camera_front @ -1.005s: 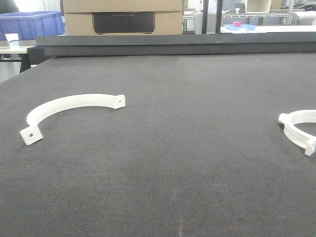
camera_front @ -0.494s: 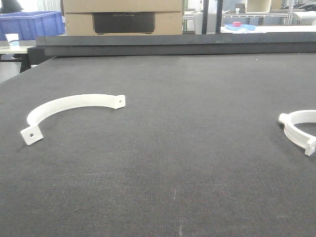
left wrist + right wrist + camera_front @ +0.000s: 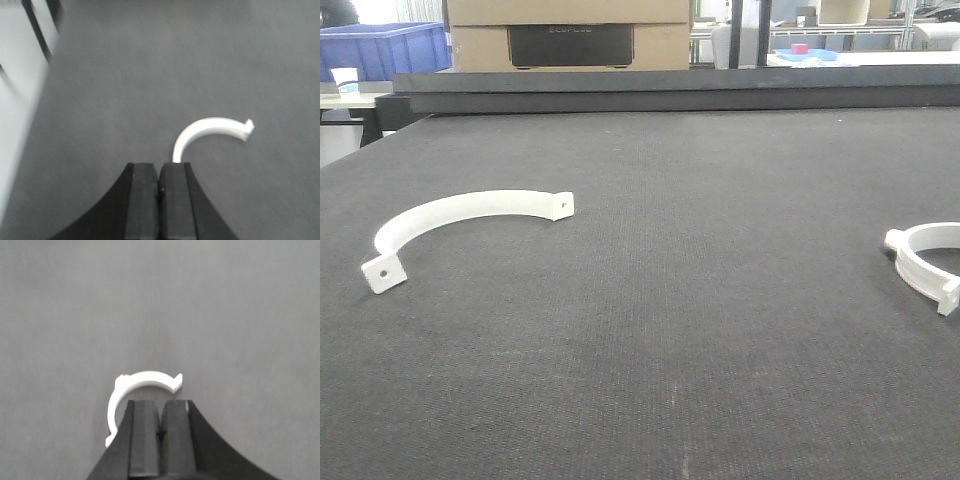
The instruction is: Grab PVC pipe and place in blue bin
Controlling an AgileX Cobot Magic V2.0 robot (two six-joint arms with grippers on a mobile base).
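Observation:
The PVC pipe (image 3: 912, 270), a thick ridged white ring piece with a squared tab, lies on the dark table at the right edge of the front view. In the right wrist view the PVC pipe (image 3: 145, 378) lies just ahead of my right gripper (image 3: 160, 402), which is shut on nothing and hides part of the curve. My left gripper (image 3: 159, 165) is also shut and empty. The blue bin (image 3: 385, 48) stands beyond the table at the far left. Neither gripper shows in the front view.
A thin flat white strap (image 3: 450, 212) with holed tabs lies on the left of the table; the strap (image 3: 210, 125) curves away just ahead of the left fingers. A cardboard box (image 3: 568, 30) stands behind the table's raised far edge (image 3: 670, 90).

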